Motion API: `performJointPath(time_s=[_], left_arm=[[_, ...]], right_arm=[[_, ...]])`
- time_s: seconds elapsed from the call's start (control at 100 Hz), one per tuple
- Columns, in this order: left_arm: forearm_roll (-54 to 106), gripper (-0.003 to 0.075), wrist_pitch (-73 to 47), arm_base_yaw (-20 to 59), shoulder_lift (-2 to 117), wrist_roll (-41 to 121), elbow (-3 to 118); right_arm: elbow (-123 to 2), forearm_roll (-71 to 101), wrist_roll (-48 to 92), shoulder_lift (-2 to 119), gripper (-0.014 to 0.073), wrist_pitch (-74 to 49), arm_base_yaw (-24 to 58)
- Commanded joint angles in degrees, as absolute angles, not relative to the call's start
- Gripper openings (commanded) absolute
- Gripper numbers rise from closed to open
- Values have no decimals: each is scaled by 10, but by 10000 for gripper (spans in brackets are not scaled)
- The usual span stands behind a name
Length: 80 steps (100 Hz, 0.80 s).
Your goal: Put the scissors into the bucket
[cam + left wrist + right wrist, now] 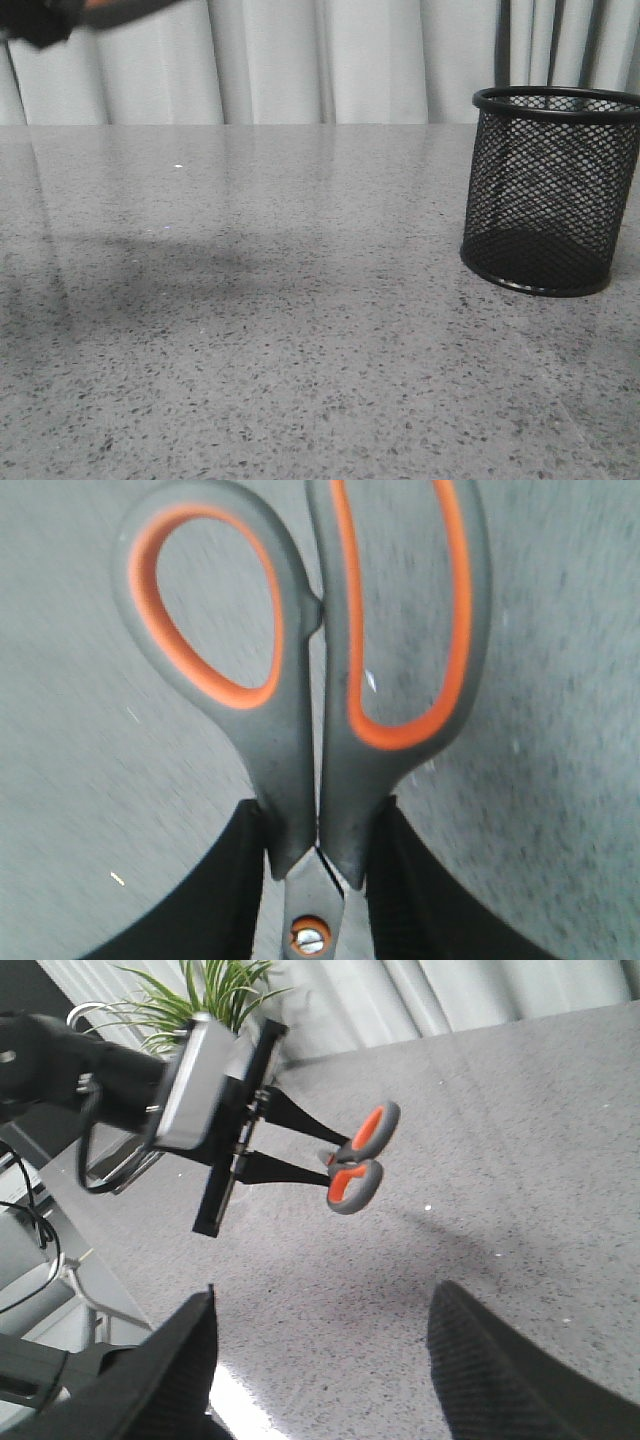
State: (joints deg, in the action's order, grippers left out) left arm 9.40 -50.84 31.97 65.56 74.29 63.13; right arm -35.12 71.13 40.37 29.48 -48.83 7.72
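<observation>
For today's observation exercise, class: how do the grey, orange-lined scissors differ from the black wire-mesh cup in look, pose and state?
1. The grey, orange-lined scissors are solid and two-coloured; the black wire-mesh cup is see-through and all black.
2. The scissors hang in the air, clamped by the left gripper; the cup stands upright on the speckled grey table.
3. The scissors are held; the cup is untouched and looks empty.

The scissors are not yet in the cup.

**Colours on my screens**

I saw the scissors [300,710] with dark grey handles lined in bright orange. The bucket [548,190] at the right was black diamond mesh. The table [250,330] was grey with dark speckles, the curtain [300,60] behind pale grey-white, and the left gripper's fingers [215,900] black.
</observation>
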Motion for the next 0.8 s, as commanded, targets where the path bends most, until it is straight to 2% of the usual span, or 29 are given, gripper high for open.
performJointPath(time_s=[0.0,0.17,0.29,0.68,0.73,0.76,0.79], left_arm=[[112,-20,-452,358,627,737,647],[112,-20,-431,424,621,736,649],[112,-20,-403,453,621,736,649],[112,-20,-382,462,621,736,658],[112,-20,-378,462,621,736,658],[112,-20,-377,462,621,736,658],[113,-19,-374,462,620,736,658]], right_arm=[[-395,750,426,346,423,-499,77],[-452,764,440,431,488,-528,95],[-480,764,441,489,496,-523,134],[-541,756,454,641,491,-382,297],[-554,756,454,661,442,-376,313],[-561,756,454,671,379,-376,319],[-568,756,454,679,260,-376,322]])
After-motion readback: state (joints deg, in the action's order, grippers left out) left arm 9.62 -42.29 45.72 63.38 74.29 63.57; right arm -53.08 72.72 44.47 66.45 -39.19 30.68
